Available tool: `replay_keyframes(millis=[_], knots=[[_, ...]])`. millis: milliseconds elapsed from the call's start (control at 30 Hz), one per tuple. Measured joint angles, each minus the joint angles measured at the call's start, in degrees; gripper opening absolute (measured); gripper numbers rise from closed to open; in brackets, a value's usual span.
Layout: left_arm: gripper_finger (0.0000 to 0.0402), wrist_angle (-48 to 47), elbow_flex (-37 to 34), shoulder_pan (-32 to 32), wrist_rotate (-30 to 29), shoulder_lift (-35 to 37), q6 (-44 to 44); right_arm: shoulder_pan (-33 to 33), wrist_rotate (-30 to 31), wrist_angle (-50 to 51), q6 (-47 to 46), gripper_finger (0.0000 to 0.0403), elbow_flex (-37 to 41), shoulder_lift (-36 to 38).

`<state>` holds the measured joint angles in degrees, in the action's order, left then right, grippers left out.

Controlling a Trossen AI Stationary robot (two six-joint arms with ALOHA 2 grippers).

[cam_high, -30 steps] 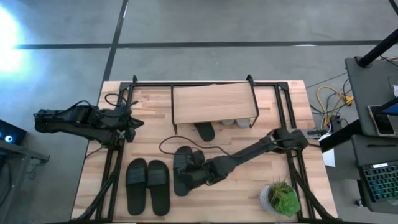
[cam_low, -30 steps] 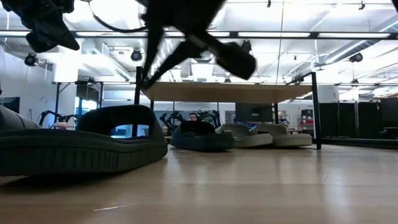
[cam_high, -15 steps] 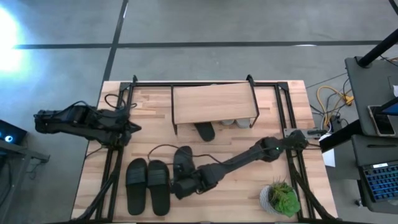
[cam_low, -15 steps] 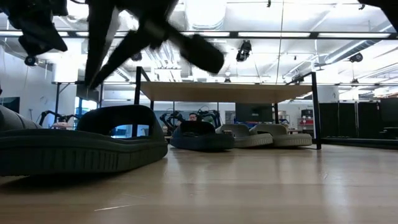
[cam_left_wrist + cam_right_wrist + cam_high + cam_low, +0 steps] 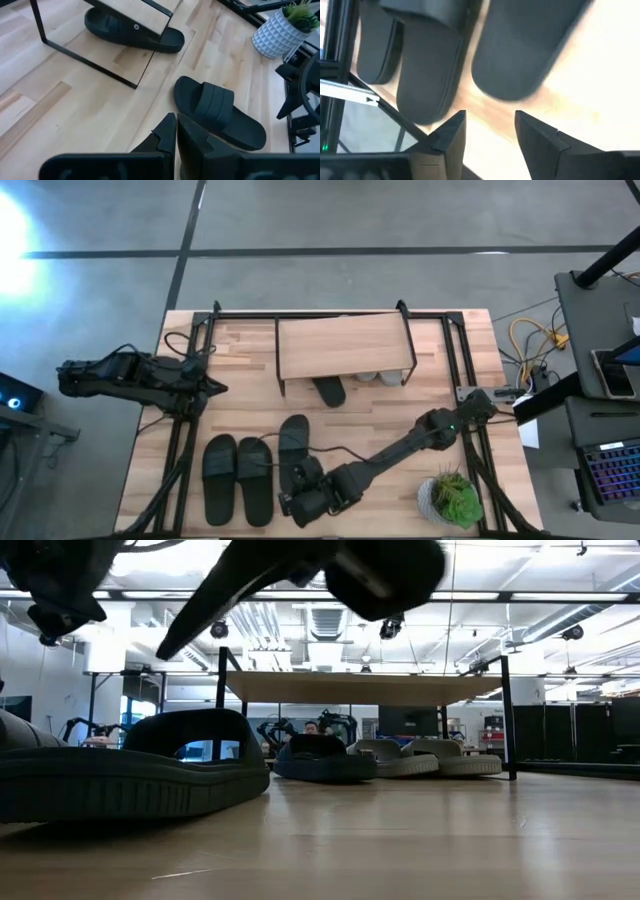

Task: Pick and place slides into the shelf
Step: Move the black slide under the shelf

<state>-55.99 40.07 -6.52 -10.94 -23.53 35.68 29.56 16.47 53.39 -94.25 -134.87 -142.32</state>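
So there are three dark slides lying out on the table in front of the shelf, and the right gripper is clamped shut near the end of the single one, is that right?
Not quite. The right gripper is open, not shut: the right wrist view shows a clear gap between its fingers, with nothing held. The rest stands: in the high view, a pair of dark slides and a single dark slide lie in front of the shelf.

We see the shelf [image 5: 345,347] at the table's [image 5: 240,380] far middle, with one slide [image 5: 329,390] and what may be two more [image 5: 378,377] under it. A pair [image 5: 238,478] lies near the front, left of a single slide [image 5: 294,442]. The plant [image 5: 452,498] stands front right.
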Motion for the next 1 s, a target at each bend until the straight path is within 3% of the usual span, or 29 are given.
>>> replay_keyframes(millis=[133,267,667,1000], knots=[[0.0,0.0,-0.2,0.0,0.0,0.2,-0.1,1.2,-0.4,-1.9,-4.8,0.0174,0.0,-0.7],[0.0,0.0,-0.4,0.0,0.0,0.1,-0.3,1.7,-0.2,-7.2,-7.5,0.0157,0.0,-2.7],[0.0,0.0,-3.2,0.0,0.2,0.6,0.0,2.1,0.6,-10.2,-9.2,0.0017,0.0,-5.9],[0.0,0.1,-3.4,0.0,0.1,0.7,-0.1,-0.3,0.0,-12.6,-7.3,0.0011,0.2,-6.9]])
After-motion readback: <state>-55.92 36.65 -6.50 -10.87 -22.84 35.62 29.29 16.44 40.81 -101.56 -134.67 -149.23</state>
